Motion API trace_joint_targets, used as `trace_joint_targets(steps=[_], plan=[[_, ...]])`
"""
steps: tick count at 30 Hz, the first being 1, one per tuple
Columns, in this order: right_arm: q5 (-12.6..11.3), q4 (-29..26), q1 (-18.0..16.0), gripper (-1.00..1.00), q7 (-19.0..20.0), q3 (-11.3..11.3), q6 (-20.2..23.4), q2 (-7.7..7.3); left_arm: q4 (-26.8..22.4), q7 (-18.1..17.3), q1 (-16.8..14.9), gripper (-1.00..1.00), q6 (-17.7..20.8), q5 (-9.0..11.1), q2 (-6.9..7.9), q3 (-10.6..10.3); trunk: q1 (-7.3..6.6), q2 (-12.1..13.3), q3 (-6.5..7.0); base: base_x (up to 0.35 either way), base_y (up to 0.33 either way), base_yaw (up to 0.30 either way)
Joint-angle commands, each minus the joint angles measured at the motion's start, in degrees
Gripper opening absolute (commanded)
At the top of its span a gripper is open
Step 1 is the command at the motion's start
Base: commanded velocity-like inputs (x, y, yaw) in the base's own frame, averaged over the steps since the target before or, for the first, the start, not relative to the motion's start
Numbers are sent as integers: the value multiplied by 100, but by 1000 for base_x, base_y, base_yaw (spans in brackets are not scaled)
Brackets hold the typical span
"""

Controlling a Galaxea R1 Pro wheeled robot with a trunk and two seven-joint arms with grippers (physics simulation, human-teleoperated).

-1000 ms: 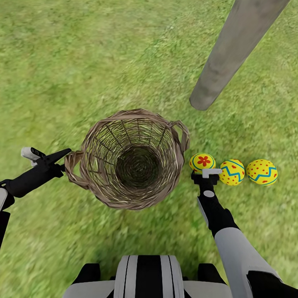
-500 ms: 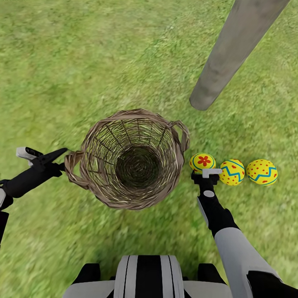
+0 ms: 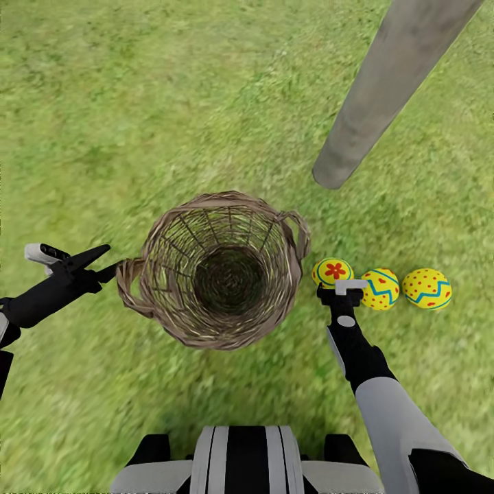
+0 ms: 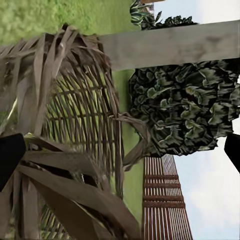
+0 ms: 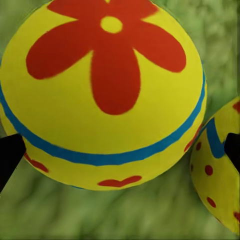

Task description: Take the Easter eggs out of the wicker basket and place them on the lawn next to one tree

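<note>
Three yellow Easter eggs lie in a row on the lawn point(image 3: 137, 103), right of the wicker basket point(image 3: 206, 338): a red-flower egg point(image 3: 333, 271), a blue-zigzag egg point(image 3: 381, 289) and a dotted egg point(image 3: 427, 288). The basket stands upright with nothing inside. The tree's pale trunk point(image 3: 384, 89) rises just beyond the eggs. My right gripper point(image 3: 341, 287) hangs open just over the flower egg point(image 5: 100, 100), its fingertips point(image 5: 10, 155) wide apart. My left gripper point(image 3: 106, 262) is open beside the basket's left loop handle point(image 3: 130, 281); the weave point(image 4: 75, 115) looms close in the left wrist view.
Grass spreads all around the basket and the trunk. In the left wrist view, dark green foliage point(image 4: 185, 110) and a wooden slatted fence point(image 4: 162, 200) stand beyond the basket. My own base point(image 3: 247, 460) sits close in front of the basket.
The whole head picture has shrunk and shifted a little, so the camera moved. My left gripper has drawn slightly away from the basket's handle. The eggs stay put, but the right gripper has moved with the camera.
</note>
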Motion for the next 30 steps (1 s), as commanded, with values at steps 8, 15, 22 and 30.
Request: trace_joint_targets(steps=[8,15,22,30], plan=[[50,1,-2,100,5,-21,5,11,3,-23,-3,100,21,-17,0,4,-177,321,142,0,0,0],[50,7,-2,100,5,-21,8,16,2,-22,-3,100,21,-15,0,4,-330,602,268,0,0,0],[55,9,7,100,5,-13,1,28,3,-22,-3,100,21,-15,0,4,-484,883,393,0,0,0],[58,-14,15,100,9,-12,-7,34,1,-25,-3,100,29,-15,2,4,-660,1204,537,0,0,0]])
